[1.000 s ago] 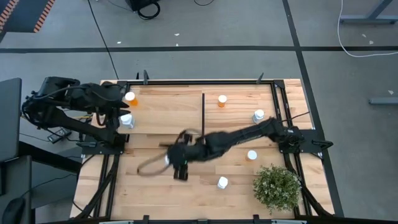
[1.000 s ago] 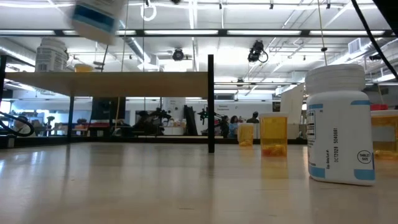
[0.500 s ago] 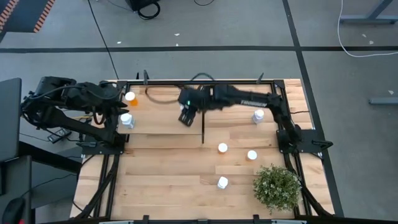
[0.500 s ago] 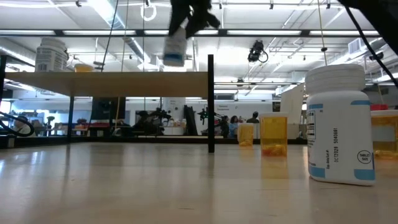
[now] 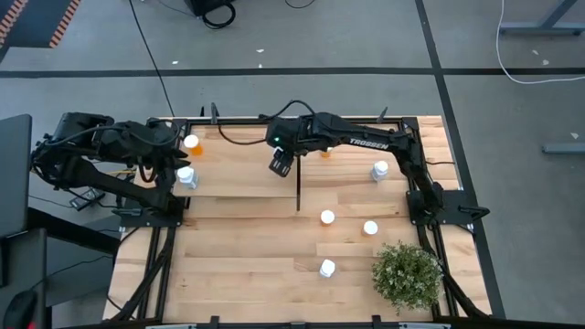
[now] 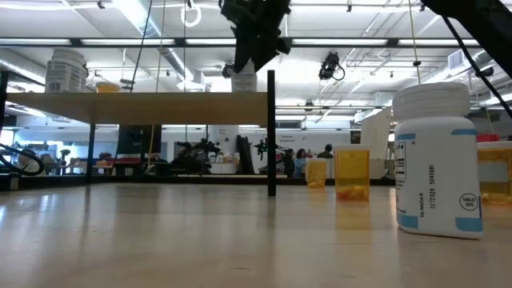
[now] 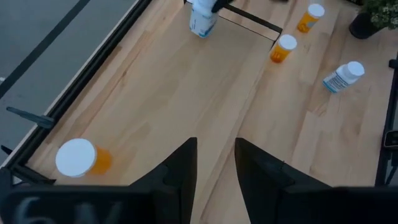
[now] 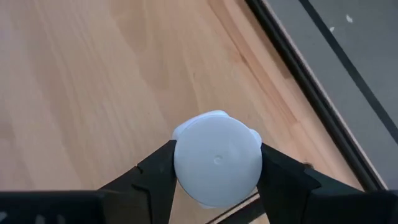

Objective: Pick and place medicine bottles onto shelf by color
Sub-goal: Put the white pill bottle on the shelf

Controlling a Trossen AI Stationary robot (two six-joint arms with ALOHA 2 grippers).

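Observation:
My right gripper (image 5: 281, 163) is shut on a white medicine bottle (image 6: 244, 78) over the light-wood shelf (image 5: 239, 164), close to its black divider (image 5: 298, 178). The bottle also shows in the left wrist view (image 7: 202, 18). An orange bottle (image 5: 191, 143) and a white bottle (image 5: 186, 176) stand on the shelf's left end. My left gripper (image 7: 216, 146) is open and empty at that left end, near the orange bottle (image 7: 78, 157). More bottles stand on the table right of the divider. My right gripper pinches the white bottle at its top, with one finger (image 8: 158, 171) on each side just below the round white cap (image 8: 216, 163). The fingers come from above, pointing down. The bottle hangs upright, its base (image 6: 244, 89) level with the shelf top; I cannot tell if it touches.
Right of the divider are an orange bottle (image 5: 326, 148), a white one (image 5: 380, 169) and three white-capped ones (image 5: 327, 217) (image 5: 370, 228) (image 5: 326, 268). A bushy potted plant (image 5: 407, 274) stands at the near right corner. A black frame (image 5: 302, 120) edges the table.
My right gripper has carried the white bottle from the table's near middle up and toward the far edge, over the shelf. It has then come down beside the divider. The bottle has gone from tilted to upright in the hold.

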